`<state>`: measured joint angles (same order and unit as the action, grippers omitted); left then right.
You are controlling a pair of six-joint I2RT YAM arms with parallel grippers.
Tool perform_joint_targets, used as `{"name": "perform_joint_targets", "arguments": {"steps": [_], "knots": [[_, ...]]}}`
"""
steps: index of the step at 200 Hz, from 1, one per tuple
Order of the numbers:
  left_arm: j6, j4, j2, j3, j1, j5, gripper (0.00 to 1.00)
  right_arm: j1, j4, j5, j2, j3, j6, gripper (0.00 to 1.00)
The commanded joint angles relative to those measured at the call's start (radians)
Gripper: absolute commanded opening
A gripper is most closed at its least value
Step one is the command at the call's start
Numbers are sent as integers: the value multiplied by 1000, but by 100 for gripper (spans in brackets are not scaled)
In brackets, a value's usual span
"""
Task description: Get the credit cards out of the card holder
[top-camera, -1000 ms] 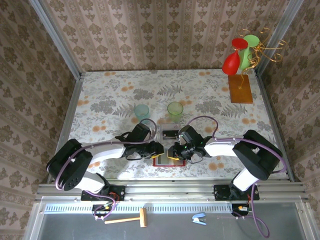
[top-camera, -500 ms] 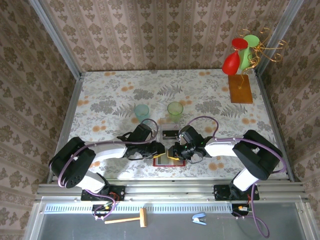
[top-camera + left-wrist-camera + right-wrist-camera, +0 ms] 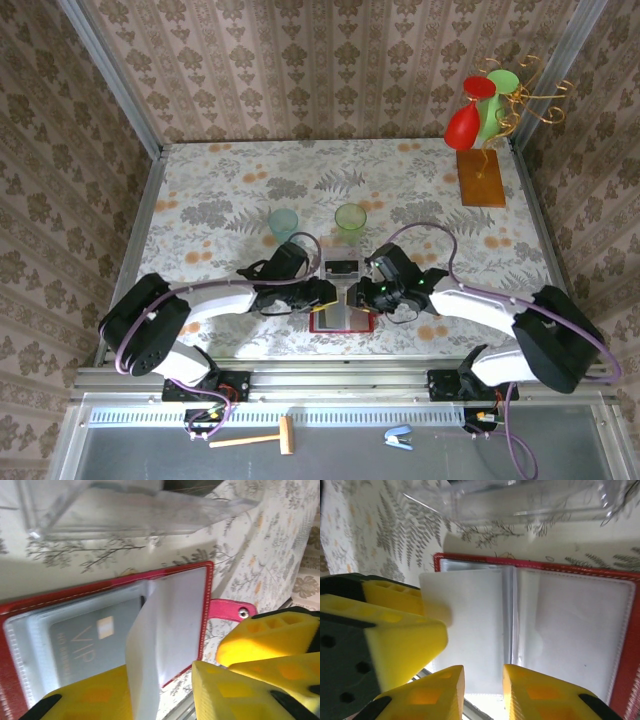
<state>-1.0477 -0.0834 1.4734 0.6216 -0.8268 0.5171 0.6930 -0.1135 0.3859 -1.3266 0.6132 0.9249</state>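
I see the table point(image 3: 420, 190) with the holder point(image 3: 340, 320) lying open at its near edge, mid-width, and a clear box point(image 3: 342, 255) just behind it. My left gripper point(image 3: 326, 295) and right gripper point(image 3: 358, 294) meet over the holder. Both jaws are narrowly apart. A white leaf point(image 3: 170, 620) stands between the left fingers, and the right pair hangs at its edge. A grey card point(image 3: 95, 640) sits in a pocket.

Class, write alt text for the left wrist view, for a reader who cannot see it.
An open dark-red card holder lies on a floral tablecloth, a grey VIP card in its clear pocket. A white leaf or card stands up between the left gripper's yellow fingers.
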Motion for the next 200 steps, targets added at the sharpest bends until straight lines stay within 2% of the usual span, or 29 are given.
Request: {"name": "perform_joint_targets", "arguments": {"steps": [1,49,113,161,200], "knots": [[2,4,11,41,-13,21,35,-26,-140,-70,71,23,-47,27],[9,18,42,99,-36,29,38,-89,-201,-79,188,-9,-67,27],[12,4,170,208,-89,55,46,-140,-249,-79,288,-44,-79,28],[-20,-69,269,250,-114,77,49,-155,-281,-74,330,-59,-86,29],[-35,-103,285,253,-118,83,50,-155,-281,-57,336,-68,-80,29]]}}
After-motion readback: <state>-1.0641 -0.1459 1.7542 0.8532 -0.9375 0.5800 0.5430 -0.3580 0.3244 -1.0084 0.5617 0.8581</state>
